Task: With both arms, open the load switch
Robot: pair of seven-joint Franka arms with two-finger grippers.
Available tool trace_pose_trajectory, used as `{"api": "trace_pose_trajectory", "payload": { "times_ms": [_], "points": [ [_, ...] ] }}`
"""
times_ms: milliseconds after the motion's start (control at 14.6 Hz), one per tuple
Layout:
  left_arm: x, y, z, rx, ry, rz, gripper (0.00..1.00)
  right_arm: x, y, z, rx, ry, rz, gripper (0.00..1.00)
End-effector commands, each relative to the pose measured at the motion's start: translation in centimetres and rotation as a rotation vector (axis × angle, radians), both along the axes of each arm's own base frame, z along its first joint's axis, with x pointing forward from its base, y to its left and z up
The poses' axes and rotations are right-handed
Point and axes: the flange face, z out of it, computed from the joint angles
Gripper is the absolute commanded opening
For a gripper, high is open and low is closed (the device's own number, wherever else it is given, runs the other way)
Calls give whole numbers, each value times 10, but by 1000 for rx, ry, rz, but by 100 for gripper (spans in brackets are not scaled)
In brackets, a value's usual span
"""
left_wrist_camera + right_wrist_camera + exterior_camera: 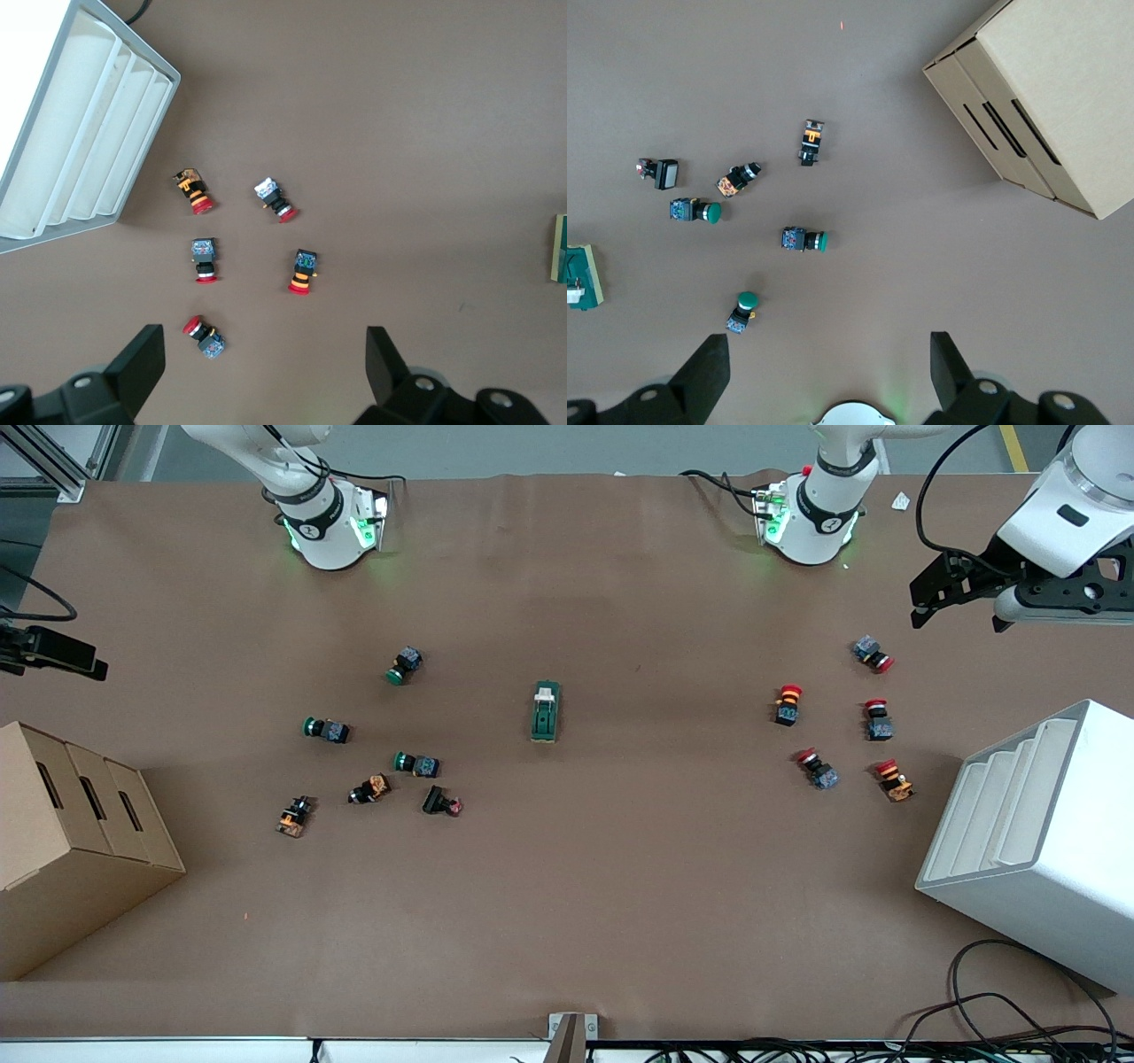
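The load switch [547, 711], a dark green block with a white lever piece, lies alone at the middle of the table. It shows at the edge of the left wrist view [560, 248] and of the right wrist view [583, 277]. My left gripper [957, 615] hangs open and empty over the left arm's end of the table, above the red push buttons [266, 372]. At the right arm's end, my right gripper [89, 664] is up in the air, open with nothing between its fingers [830, 376]. Both grippers are well away from the switch.
Several green and black push buttons [416, 763] lie scattered toward the right arm's end, and several red ones [877, 717] toward the left arm's end. A cardboard box [71, 841] stands by the right arm's end. A white slotted rack [1036, 841] stands by the left arm's end.
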Motion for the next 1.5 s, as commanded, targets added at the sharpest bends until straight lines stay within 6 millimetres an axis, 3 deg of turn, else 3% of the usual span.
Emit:
{"api": "trace_pose_trajectory", "payload": {
  "times_ms": [0,137,683,1093,1434],
  "points": [
    [-3,4,3,-20,9,-21,100,-5,-2,3,7,-11,-30,100],
    [-4,2,4,-20,6,-27,100,-8,-10,2,20,-6,-42,100],
    [-3,3,3,-21,-2,-27,100,-26,-6,-1,35,-73,-26,100],
    [0,2,5,-24,-21,-28,100,-42,2,24,19,-113,-16,100],
    [3,2,4,-21,-21,-48,100,-50,6,33,17,-112,-27,100]
  ]
}}
